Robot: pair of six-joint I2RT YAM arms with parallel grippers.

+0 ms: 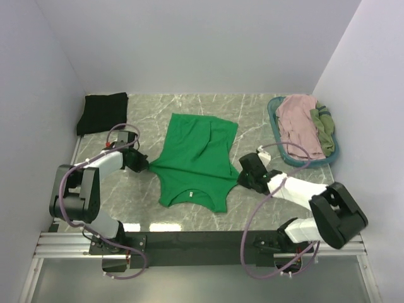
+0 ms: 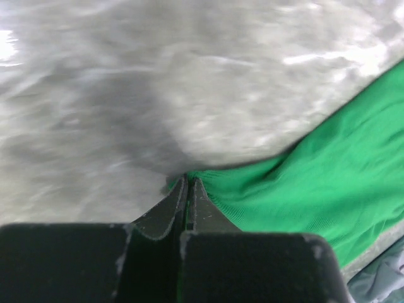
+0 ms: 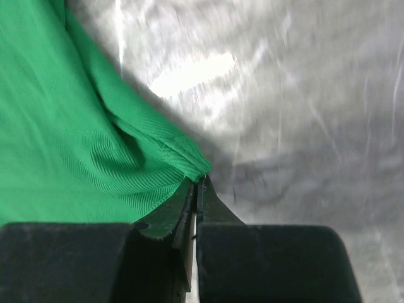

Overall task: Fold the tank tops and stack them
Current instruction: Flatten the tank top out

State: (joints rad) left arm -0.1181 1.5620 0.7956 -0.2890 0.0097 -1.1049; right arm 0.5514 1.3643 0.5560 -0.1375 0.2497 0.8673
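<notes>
A bright green tank top (image 1: 194, 163) lies spread on the marble table, neckline toward the near edge. My left gripper (image 1: 144, 165) is shut on its left edge; the left wrist view shows green cloth (image 2: 303, 183) pinched at my left gripper (image 2: 188, 179). My right gripper (image 1: 242, 179) is shut on its right edge, where a bunched corner of the green top (image 3: 95, 139) sits in my right gripper (image 3: 201, 182). A folded black tank top (image 1: 102, 112) lies at the back left. Pink (image 1: 298, 123) and olive (image 1: 324, 129) tops sit in a basket.
The teal oval basket (image 1: 275, 129) stands at the back right against the wall. White walls close in the table on three sides. The arm bases and their purple cables (image 1: 252, 221) run along the near edge.
</notes>
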